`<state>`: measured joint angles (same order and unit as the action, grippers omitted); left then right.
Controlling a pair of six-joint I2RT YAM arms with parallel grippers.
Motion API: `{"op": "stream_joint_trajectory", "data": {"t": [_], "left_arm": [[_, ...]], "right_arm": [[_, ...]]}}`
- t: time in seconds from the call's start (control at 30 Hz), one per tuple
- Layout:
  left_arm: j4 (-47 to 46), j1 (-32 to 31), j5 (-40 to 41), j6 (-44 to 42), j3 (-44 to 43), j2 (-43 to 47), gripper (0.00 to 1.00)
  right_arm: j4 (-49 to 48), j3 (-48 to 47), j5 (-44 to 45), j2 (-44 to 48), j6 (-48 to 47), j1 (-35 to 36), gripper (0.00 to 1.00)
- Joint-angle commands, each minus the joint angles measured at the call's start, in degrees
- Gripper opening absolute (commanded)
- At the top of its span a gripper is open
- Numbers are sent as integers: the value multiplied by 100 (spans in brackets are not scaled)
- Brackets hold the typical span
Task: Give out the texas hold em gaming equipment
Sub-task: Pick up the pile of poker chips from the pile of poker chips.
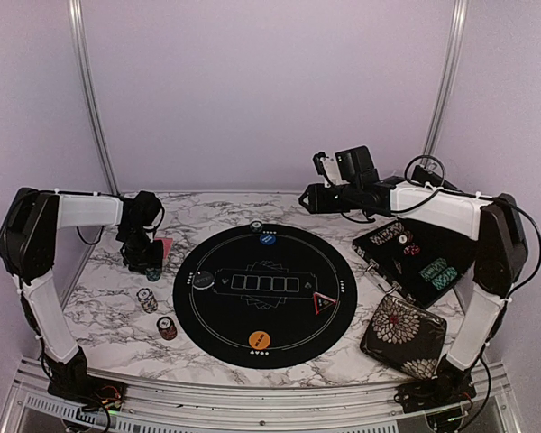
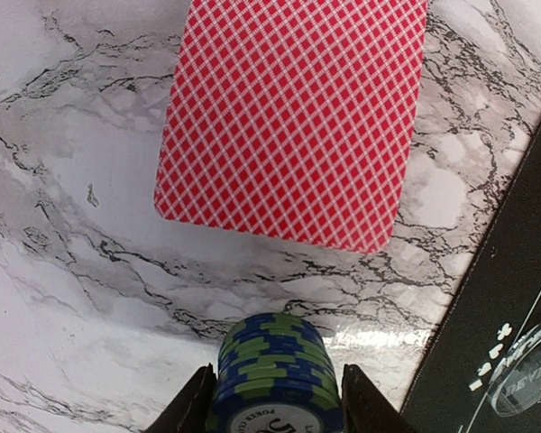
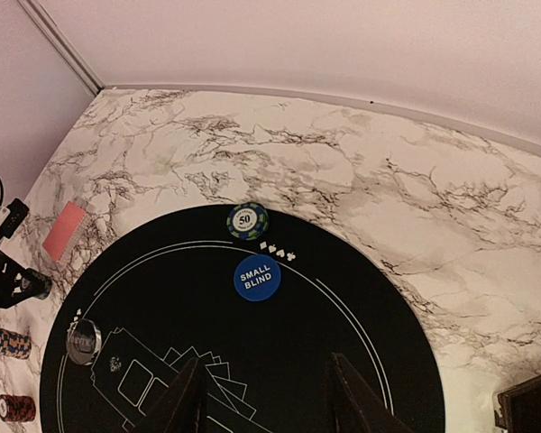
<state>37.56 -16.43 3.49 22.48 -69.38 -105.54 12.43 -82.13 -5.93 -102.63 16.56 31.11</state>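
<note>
Top external: left end effector (image 1: 150, 262) sits low over the worktop (image 1: 108, 311), left of the black mat (image 1: 216, 325), at a blue-green chip stack (image 1: 153, 272). A red-backed card (image 1: 165, 246) lies just beyond.

Left wrist: its fingers (image 2: 194, 406) flank the upright stack and seem to be grasping it, though the contact lies at the frame edge. The card lies flat straight ahead, long axis pointing away.

Right wrist: right end effector (image 3: 263, 383) hangs released and empty over the mat, well apart from this stack, so the left is nearer.
</note>
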Motion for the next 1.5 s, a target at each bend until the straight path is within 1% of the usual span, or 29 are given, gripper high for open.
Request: {"op": "stream_joint_trajectory", "data": {"t": [0.0,0.3,0.5,1.3,1.47], "left_arm": [[95,27,47,-65,-101,-55,47],[157,32,170,-117,-119,-16,41],[304,34,299,-196,-183,57,39],[324,3,83,-226,-265,-81,40],[331,7,108,-210,-231,-42,42]], "right_arm": [[-145,-29,22,103,53,-26,43],[-135,-29,38,86,57,-26,43],[-122,-75,22,59,58,-18,43],[-99,-102,42,-33,85,-4,43],[-109,-109,27,-54,90,4,43]]}}
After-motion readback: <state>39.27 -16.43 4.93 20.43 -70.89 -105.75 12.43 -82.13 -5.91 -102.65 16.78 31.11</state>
